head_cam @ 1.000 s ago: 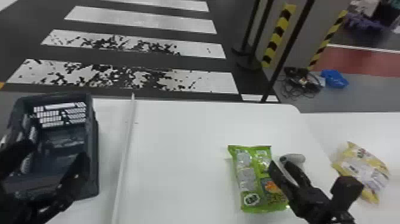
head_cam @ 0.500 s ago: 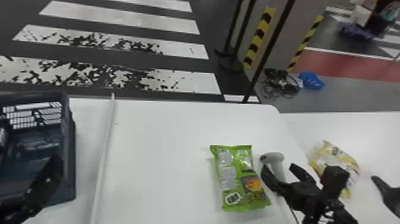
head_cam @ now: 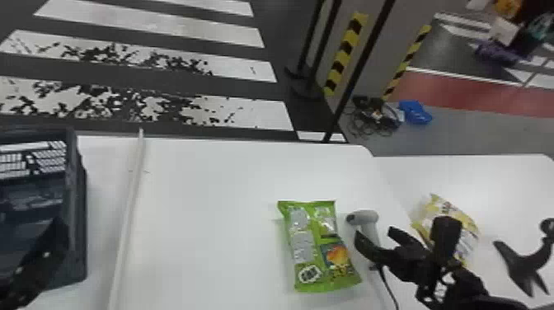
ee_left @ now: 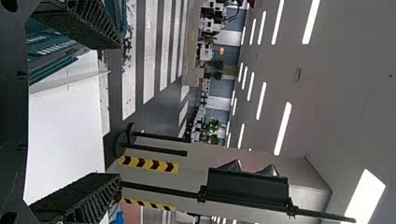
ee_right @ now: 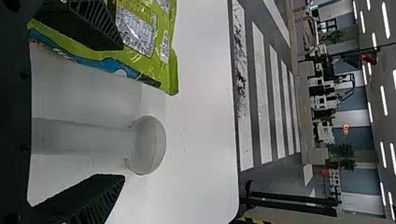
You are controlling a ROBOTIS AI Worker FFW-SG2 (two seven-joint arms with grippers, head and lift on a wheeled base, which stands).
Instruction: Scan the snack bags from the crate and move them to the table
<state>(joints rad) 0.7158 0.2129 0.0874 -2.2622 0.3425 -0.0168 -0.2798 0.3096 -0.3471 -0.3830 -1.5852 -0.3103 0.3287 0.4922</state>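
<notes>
as the two fingers of the right gripper [ee_right: 122, 113] stand apart on either side of the scanner [head_cam: 368, 217], neither closed on it, the chief hazard is judged to be an off-centre grasp, from which the handle could twist and the head tip. the green snack bag [head_cam: 305, 247] lies flat on the table [head_cam: 206, 206], just left of the scanner; one finger overlaps it in the right wrist view, so a sideways approach might drag it. the cable [head_cam: 387, 284], on the scanner's near side, could snag during lifting. well left of the scanner, at the crate [head_cam: 78, 206], the left gripper [ee_left: 116, 109] is spread and empty.
</notes>
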